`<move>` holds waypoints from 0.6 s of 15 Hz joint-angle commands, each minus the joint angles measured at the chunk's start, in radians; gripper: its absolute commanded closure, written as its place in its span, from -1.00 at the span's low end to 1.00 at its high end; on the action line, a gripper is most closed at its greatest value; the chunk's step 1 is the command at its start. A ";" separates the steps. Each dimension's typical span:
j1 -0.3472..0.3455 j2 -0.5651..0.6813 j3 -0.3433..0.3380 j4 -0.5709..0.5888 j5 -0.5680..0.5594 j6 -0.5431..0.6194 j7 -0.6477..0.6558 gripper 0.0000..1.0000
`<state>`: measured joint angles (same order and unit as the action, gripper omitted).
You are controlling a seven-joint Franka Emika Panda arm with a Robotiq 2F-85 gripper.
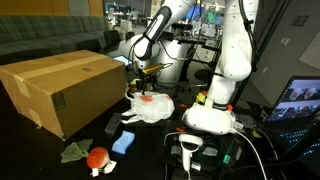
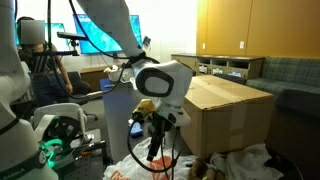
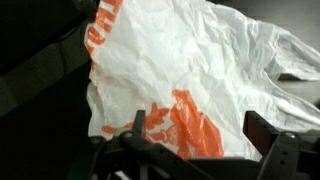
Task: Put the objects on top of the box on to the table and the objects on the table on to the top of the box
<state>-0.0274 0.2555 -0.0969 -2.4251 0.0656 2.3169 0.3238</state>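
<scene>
The tool (image 1: 147, 78) hangs wide open and empty just above the crumpled white plastic bag with orange print (image 1: 150, 107). The bag lies on the dark bench (image 1: 152, 142) beside the large brown cardboard box (image 1: 60, 85). The tool looks lined up to pinch a fold.

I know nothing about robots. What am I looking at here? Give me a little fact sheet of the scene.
end effector: open, hovering just above the bag
bag: crumpled white plastic bag with orange print, lying on the table beside the box
box: large brown cardboard box; nothing visible on its top
loose items on table: green cloth, red round object, small blue object, all in front of the box
surface: dark table
</scene>
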 commanded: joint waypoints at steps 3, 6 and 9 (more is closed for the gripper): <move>0.052 0.013 0.031 -0.103 -0.081 0.101 -0.015 -1.00; 0.069 0.079 0.039 -0.106 -0.115 0.203 -0.043 -1.00; 0.074 0.160 0.034 -0.102 -0.132 0.347 -0.084 -1.00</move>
<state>0.0434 0.3457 -0.0591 -2.5304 -0.0396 2.5403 0.2852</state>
